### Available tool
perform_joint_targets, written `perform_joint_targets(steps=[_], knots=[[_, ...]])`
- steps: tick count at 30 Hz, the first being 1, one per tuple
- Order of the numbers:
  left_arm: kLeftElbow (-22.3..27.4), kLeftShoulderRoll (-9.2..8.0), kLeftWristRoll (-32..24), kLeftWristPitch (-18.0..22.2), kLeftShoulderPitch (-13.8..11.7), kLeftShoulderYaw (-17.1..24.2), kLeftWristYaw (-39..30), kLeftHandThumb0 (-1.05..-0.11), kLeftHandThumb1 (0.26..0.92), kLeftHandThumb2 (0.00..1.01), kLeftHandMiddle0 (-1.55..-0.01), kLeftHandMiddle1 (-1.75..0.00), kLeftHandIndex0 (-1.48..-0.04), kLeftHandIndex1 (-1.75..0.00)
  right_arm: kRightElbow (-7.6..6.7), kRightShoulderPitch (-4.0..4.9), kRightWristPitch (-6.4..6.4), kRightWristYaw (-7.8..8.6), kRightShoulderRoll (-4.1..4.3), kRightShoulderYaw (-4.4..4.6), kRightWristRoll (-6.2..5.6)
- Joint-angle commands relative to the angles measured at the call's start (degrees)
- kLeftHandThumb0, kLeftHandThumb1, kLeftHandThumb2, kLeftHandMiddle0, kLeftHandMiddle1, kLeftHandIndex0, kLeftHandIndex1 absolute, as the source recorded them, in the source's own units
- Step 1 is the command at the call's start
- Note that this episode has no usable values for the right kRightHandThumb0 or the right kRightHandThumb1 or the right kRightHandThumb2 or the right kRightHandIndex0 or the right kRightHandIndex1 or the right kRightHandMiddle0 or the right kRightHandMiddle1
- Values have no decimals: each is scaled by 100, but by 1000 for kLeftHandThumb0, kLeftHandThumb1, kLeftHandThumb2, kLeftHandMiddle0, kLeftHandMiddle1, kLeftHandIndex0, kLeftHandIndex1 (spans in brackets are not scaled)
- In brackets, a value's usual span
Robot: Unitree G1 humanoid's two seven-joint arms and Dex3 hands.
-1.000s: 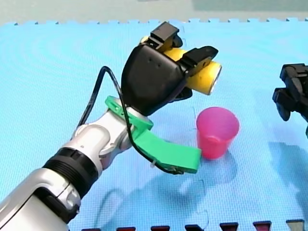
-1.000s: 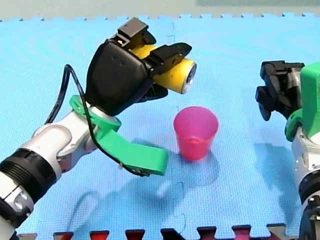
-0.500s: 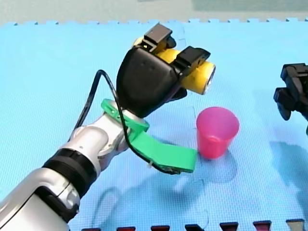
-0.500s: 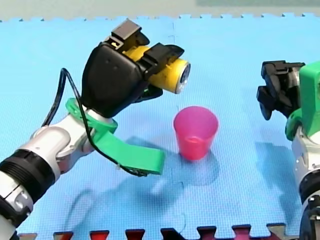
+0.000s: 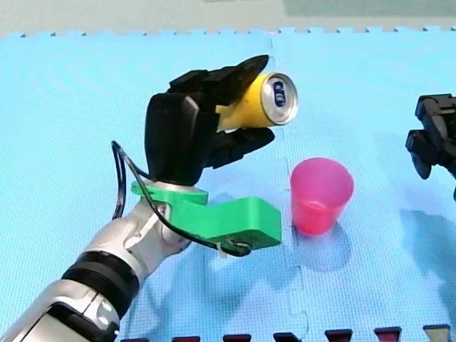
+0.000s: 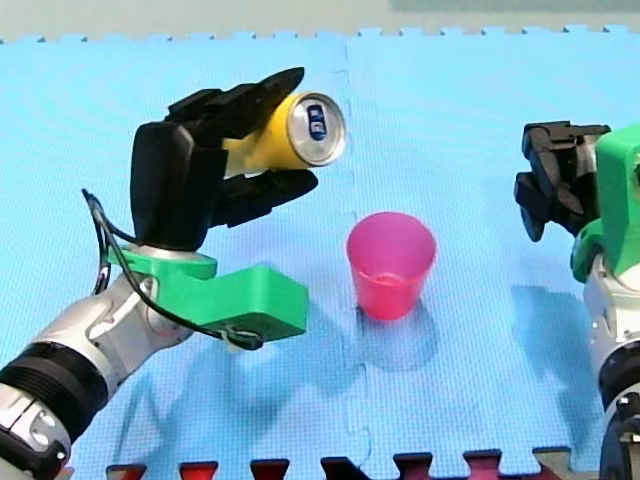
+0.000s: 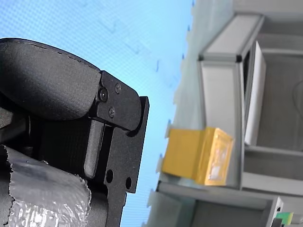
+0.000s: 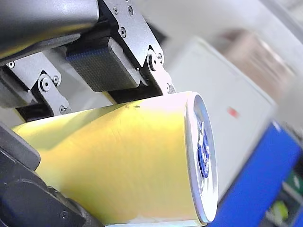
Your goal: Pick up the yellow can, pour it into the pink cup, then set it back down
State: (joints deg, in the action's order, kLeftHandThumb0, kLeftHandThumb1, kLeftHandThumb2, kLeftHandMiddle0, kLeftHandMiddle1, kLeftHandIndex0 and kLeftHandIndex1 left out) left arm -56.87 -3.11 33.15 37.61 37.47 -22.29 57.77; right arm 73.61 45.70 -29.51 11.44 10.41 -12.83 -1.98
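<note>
You have a blue foam puzzle mat point(image 5: 85, 107) covering the worktop. Its toothed far edge meets a grey-green strip point(image 5: 107, 14), and a row of red, dark and grey tile tabs point(image 6: 275, 470) runs along its near edge. The first wrist view shows you a yellow box point(image 7: 196, 156) against a grey metal frame point(image 7: 222, 71), with a white panel point(image 7: 255, 94) close by. In the second wrist view a blurred white cabinet point(image 8: 236, 109) and a blue panel point(image 8: 265, 184) stand in the background.

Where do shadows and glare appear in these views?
First head view: the pink cup shadows the mat beside it; the left hand, holding the yellow can, darkens the mat below. Second wrist view: glare whitens the can's side. The right hand is at the right edge.
</note>
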Motion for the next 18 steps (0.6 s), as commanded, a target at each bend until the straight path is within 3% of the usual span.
perform_joint_targets(steps=[1, 4, 8, 18], knots=[[7, 68, -200, 163, -102, 183, -164, -397, 758, 1, -1277, -67, -1203, -12, -14, -4, -8, 17, 40, -22, -32], [183, 227, -799, 465, -374, 473, -891, -394, 768, 5, -1286, -55, -1212, -11, -11, -8, -6, 30, 44, -31, -39], [365, 583, -2135, 957, -685, 949, -2273, -393, 783, 8, -1283, -39, -1202, -3, -6, -4, 1, 55, 58, -35, -37], [320, 734, -2624, 1221, -874, 1372, -3142, -359, 786, 2, -1291, -22, -1196, 0, 0, 3, 16, 124, 83, -40, -41]])
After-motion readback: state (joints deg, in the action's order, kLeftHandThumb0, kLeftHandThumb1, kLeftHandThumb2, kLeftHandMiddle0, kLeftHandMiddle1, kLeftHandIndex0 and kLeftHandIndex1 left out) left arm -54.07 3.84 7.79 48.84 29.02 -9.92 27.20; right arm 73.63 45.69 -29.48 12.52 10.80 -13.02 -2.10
